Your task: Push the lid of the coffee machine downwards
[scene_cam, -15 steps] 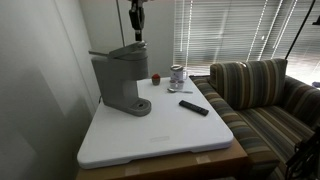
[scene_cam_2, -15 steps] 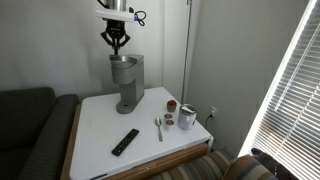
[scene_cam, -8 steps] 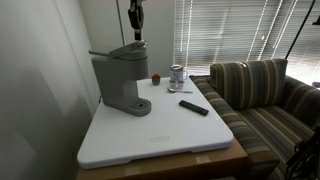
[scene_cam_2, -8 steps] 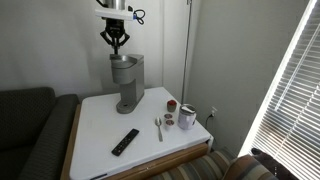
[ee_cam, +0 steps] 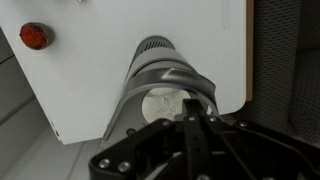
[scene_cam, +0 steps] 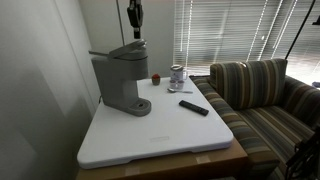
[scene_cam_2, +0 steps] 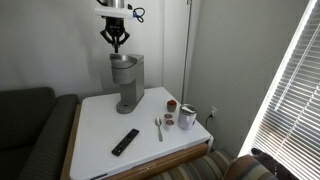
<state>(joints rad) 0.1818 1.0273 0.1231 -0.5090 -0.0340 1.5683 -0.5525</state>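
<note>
The grey coffee machine (scene_cam: pixel 118 80) stands at the back of the white table (scene_cam: pixel 150 140) and shows in both exterior views (scene_cam_2: pixel 127 85). Its rounded lid (scene_cam: pixel 122 52) sits on top, slightly tilted, with the curved handle visible in the wrist view (ee_cam: pixel 172 74) over the round base plate (ee_cam: pixel 163 103). My gripper (scene_cam_2: pixel 117 46) hangs shut and empty just above the lid (scene_cam_2: pixel 122 61), tips pointing down. In the wrist view the closed fingers (ee_cam: pixel 190 118) sit over the lid's edge.
A black remote (scene_cam: pixel 194 107), a spoon (scene_cam_2: pixel 159 128), a small red-lidded jar (scene_cam: pixel 156 78) and a mug (scene_cam: pixel 177 74) lie on the table beside the machine. A striped couch (scene_cam: pixel 255 95) stands along one table side. A wall is close behind the machine.
The gripper has edged very slightly upward above the lid; nothing else has moved.
</note>
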